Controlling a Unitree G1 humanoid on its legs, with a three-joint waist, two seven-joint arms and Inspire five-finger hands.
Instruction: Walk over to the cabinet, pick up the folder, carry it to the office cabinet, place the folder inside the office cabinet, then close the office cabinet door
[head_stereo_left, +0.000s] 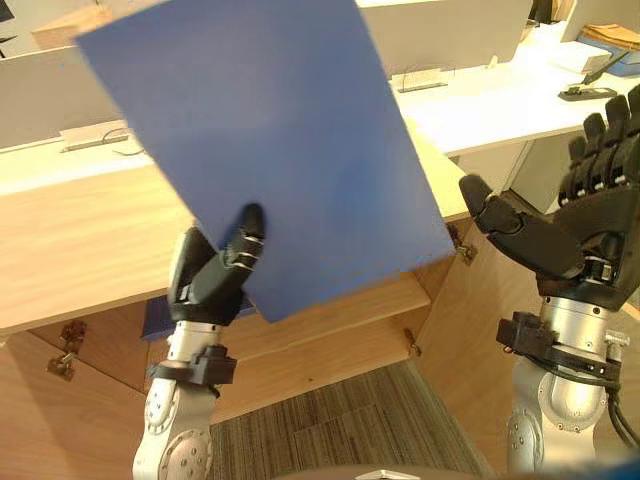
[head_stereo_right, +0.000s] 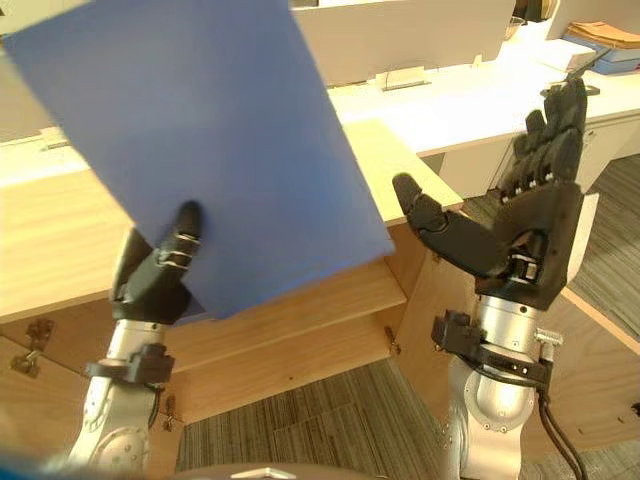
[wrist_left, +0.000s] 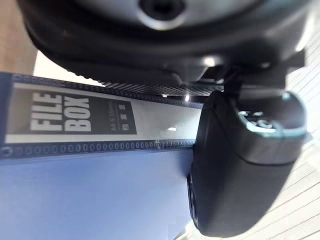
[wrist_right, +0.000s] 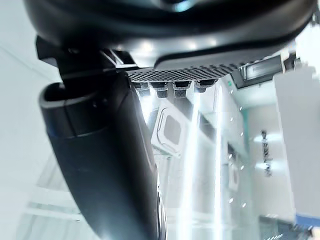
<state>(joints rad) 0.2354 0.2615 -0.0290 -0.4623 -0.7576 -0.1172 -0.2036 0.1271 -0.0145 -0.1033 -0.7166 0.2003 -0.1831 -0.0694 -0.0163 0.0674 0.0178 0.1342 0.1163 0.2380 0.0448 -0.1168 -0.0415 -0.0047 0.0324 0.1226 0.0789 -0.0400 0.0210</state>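
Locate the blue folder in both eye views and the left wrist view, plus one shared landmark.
Left eye view: blue folder upper centre, held by the left hand.
Right eye view: upper left.
Left wrist view: against the thumb.
Shared landmark: that thumb pressing its face.

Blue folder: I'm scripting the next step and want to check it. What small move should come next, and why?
Probably bring the folder upright in front of the open right hand so that hand can take it. The folder is raised above the cabinet top, pinched at its lower edge by that hand alone; the right hand is open, apart from it.
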